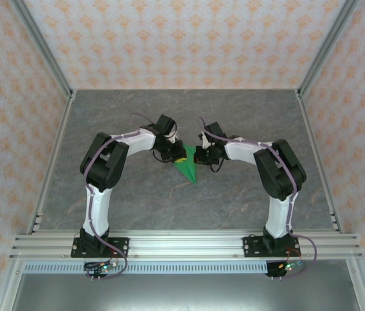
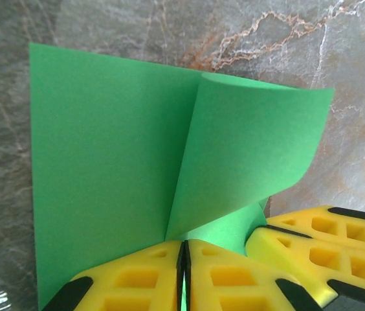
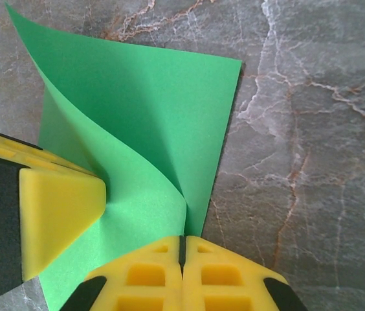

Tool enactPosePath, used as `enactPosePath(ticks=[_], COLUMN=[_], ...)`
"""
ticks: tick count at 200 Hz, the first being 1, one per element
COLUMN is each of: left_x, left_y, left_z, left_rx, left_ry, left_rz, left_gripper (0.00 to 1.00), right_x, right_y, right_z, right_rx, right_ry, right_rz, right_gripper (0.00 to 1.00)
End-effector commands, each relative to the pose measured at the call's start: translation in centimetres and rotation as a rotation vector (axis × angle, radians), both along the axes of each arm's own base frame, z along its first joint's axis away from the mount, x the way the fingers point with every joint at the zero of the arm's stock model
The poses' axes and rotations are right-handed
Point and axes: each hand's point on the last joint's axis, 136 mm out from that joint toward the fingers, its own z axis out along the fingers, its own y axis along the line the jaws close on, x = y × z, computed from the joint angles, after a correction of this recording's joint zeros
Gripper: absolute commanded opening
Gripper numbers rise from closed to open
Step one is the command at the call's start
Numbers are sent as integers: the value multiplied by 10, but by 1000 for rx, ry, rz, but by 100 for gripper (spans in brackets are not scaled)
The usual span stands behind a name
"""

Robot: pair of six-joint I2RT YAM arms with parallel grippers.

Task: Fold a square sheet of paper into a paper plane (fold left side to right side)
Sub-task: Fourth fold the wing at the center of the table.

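The fold is half-made: the square sheet of paper (image 1: 187,168) lies mid-table between the two arms, already narrowed to a point toward the bases, with one flap (image 2: 247,149) curled up and over but not yet pressed flat. The left gripper (image 2: 182,275) is slightly open at the sheet's near edge, green showing in the slit. The right gripper (image 3: 182,272) is clenched at the root of the curl; whether paper sits between its tips I cannot tell. Next, I judge, the flap must be carried across and creased along its edge. The marbled table (image 1: 137,207) offers open room all round, though the fingers themselves crowd close together.
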Motion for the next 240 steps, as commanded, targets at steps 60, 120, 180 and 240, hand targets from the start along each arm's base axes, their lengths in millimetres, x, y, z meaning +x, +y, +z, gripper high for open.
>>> enactPosePath(ticks=[60,120,180,240], left_x=[-14,5,16,14], left_y=[16,-1,-16,-5], left_z=[-8,48,21,-9], left_rx=[73,-64,-70,19], left_ry=[23,-84,-34,5], left_rz=[5,-15,-45,-48], left_gripper=[12,15,14,14], right_x=[-11,-13,-15,-13], right_y=[-11,-13,-14,-12], right_z=[-20,-25,-27,-22], right_rx=[-102,-113,-112,-105], right_ry=[71,79,85,76], right_rz=[20,22,22,21], right_gripper=[0,0,0,0])
